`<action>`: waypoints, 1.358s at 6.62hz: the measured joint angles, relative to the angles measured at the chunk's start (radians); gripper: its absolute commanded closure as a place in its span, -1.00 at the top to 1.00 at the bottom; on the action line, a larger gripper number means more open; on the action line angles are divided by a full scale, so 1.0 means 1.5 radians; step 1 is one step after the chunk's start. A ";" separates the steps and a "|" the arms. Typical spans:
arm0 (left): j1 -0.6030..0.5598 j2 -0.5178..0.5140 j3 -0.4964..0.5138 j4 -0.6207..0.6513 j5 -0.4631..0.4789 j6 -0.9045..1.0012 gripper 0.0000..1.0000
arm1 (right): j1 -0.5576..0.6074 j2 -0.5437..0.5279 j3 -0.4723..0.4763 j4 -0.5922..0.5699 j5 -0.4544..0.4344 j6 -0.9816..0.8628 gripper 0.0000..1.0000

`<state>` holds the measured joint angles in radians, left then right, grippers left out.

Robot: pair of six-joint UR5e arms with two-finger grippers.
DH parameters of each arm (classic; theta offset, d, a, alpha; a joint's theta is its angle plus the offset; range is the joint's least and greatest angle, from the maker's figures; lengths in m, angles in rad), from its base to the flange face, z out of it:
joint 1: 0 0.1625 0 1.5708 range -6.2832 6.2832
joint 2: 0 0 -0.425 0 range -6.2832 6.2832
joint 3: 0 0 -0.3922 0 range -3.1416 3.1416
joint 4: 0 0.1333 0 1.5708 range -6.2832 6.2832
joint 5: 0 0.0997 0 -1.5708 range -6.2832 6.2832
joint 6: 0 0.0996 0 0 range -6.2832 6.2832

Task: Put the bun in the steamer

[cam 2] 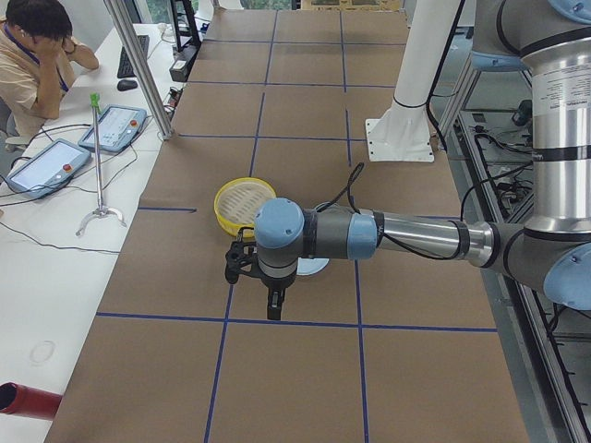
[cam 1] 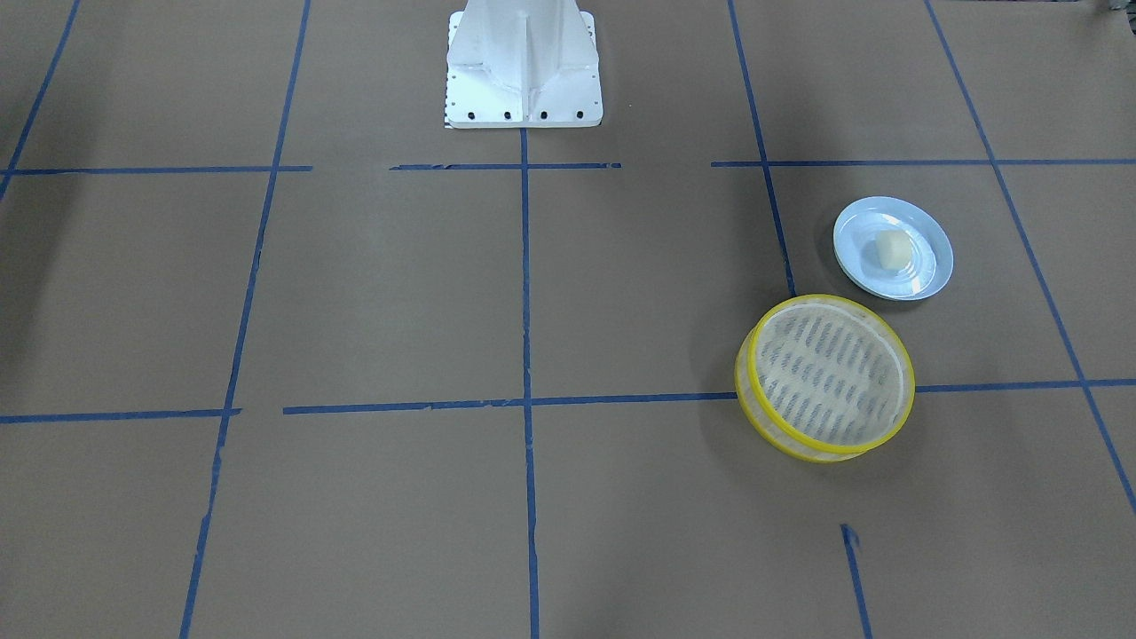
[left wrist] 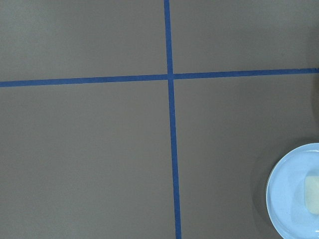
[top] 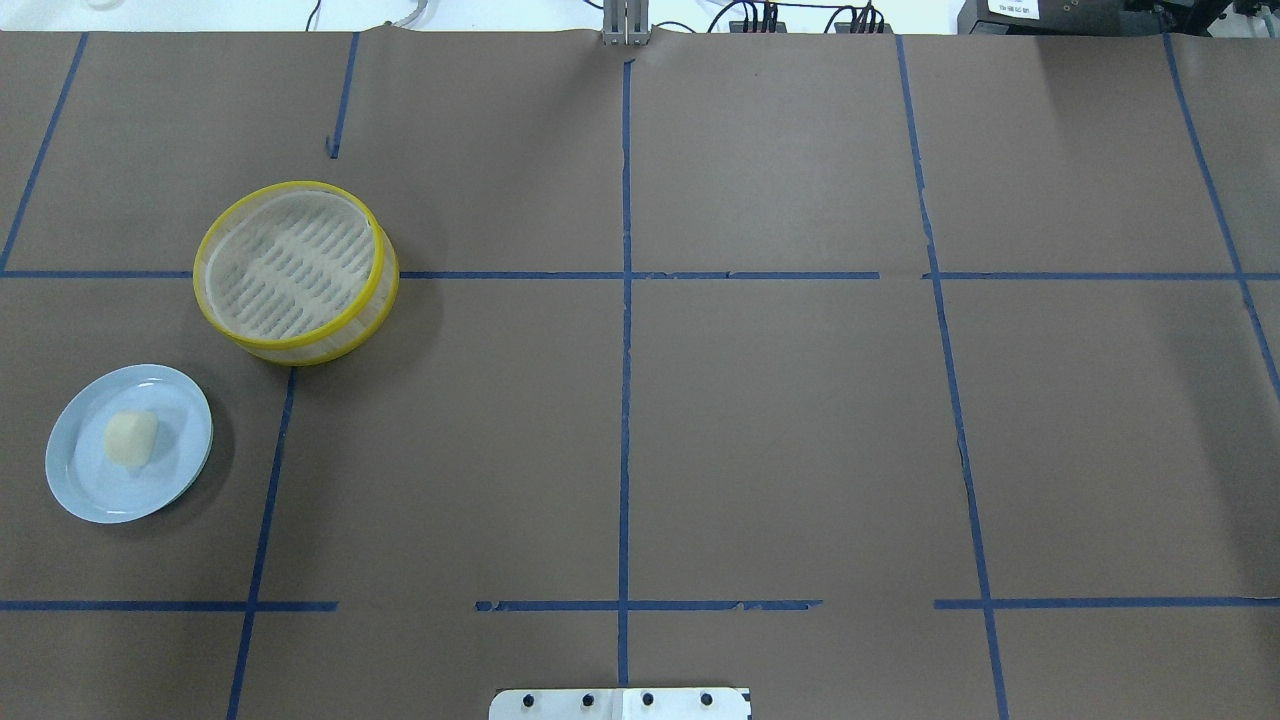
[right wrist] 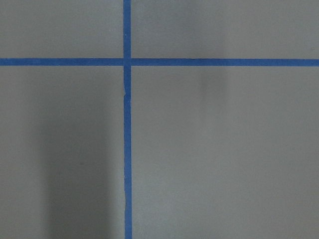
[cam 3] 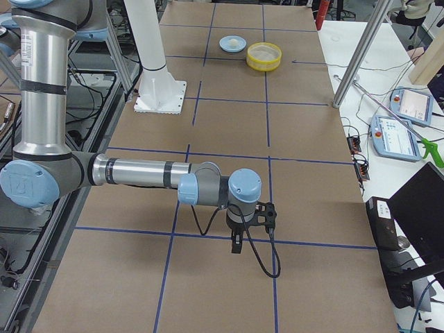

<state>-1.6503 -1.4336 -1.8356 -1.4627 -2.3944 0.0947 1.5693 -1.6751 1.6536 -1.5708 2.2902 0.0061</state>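
Observation:
The bun (top: 131,439) is a small cream-white lump on a pale-blue plate (top: 85,490), on my left side of the table. It also shows in the front view (cam 1: 893,249) and at the left wrist view's edge (left wrist: 313,195). The steamer (top: 293,268) is a yellow-rimmed basket, empty, just beyond the plate; it also shows in the front view (cam 1: 825,374). My left gripper (cam 2: 274,309) hangs above the table near the plate, fingers down. My right gripper (cam 3: 236,244) hangs over bare table far from both. They show only in side views, so I cannot tell whether they are open or shut.
The table is brown paper with a blue tape grid. The white robot base (cam 1: 524,71) stands at the near middle edge. Metal poles (cam 2: 138,65), teach pendants (cam 2: 42,166) and a seated operator (cam 2: 37,55) are at the side table beyond the far edge.

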 measured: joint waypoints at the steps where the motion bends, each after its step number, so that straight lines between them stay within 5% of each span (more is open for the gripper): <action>1: 0.000 -0.001 -0.008 0.003 -0.001 0.000 1.00 | 0.000 0.000 0.000 0.000 0.000 0.000 1.00; 4: 0.003 -0.005 0.010 -0.024 -0.001 0.002 1.00 | 0.000 0.000 0.000 0.000 0.000 0.000 1.00; 6: 0.026 0.001 0.059 -0.164 -0.013 -0.034 1.00 | 0.000 0.000 0.000 0.000 0.000 0.000 1.00; 9: 0.201 0.000 0.059 -0.319 -0.007 -0.296 1.00 | 0.000 0.000 0.000 0.000 0.000 0.000 1.00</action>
<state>-1.3495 -1.4337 -1.7472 -1.9410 -2.4054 -0.3488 1.5693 -1.6751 1.6536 -1.5708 2.2902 0.0061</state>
